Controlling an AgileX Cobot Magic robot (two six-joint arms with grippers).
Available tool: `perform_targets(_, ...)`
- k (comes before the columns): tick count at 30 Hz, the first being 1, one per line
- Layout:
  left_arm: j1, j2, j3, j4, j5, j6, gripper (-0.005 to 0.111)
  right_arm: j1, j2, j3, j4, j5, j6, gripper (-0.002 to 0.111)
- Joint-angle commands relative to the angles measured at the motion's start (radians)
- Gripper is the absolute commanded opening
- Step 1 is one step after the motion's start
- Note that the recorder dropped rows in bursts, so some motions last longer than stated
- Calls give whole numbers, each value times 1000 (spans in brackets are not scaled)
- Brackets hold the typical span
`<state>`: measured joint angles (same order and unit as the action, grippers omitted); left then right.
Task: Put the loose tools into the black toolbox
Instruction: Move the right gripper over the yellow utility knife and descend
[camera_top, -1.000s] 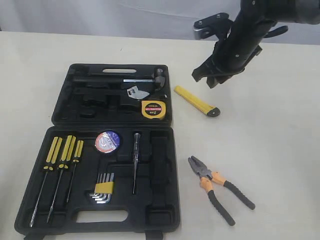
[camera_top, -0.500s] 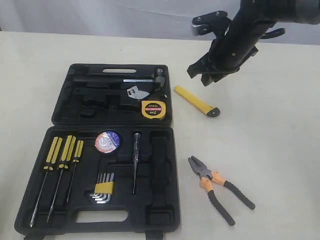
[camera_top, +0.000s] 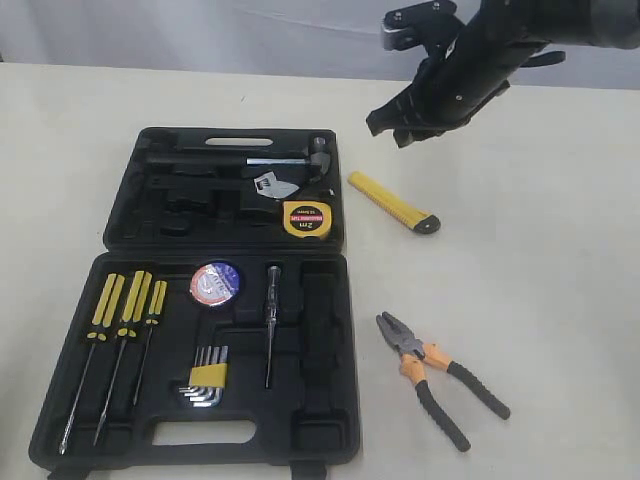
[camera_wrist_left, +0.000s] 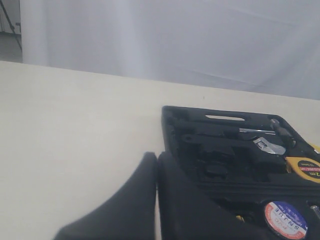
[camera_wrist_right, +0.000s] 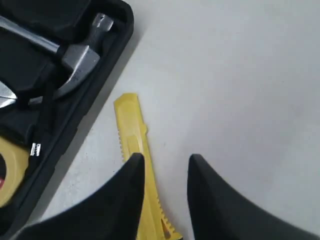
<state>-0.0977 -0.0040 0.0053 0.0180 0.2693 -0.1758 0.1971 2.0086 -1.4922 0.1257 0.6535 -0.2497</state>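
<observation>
The black toolbox (camera_top: 120, 200) lies open on the table. In its lid half sits the yellow-black tape measure (camera_top: 306, 217); the dark tape roll (camera_top: 215, 283) with its white-red-blue label rests in the near half. The yellow utility knife (camera_top: 392, 201) lies on the table just right of the box, and the orange-black pliers (camera_top: 435, 375) lie at the front right. My right gripper (camera_top: 388, 130) hovers open and empty above and behind the knife (camera_wrist_right: 134, 132), whose body shows between the fingers of the right gripper (camera_wrist_right: 165, 162). My left gripper (camera_wrist_left: 157, 156) is shut and empty beside the box (camera_wrist_left: 172, 120).
Yellow-handled screwdrivers (camera_top: 125, 310), hex keys (camera_top: 207, 380) and a tester screwdriver (camera_top: 271, 320) sit in the near half of the box. A hammer (camera_top: 290, 158) and a small wrench lie in the lid half. Bare table surrounds the knife and pliers.
My right gripper has drifted left and toward the back of the table, tilting flatter above the knife. The tools and the box have not moved.
</observation>
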Motion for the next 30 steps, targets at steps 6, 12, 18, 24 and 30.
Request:
perform_targets(6,-6,4,-5,5,1,0,0,5,-1,-8,56,190,47,30)
perform_targets(12,-6,4,-5,5,1,0,0,5,-1,-8,65,263,40,33)
perform_targets(18,-6,4,-5,5,1,0,0,5,-1,-8,65,264,26,56)
perform_targets(24,-6,4,-5,5,1,0,0,5,-1,-8,65,252,19,56)
perform_targets(30,-6,4,-5,5,1,0,0,5,0,-8,48,202,-12,56)
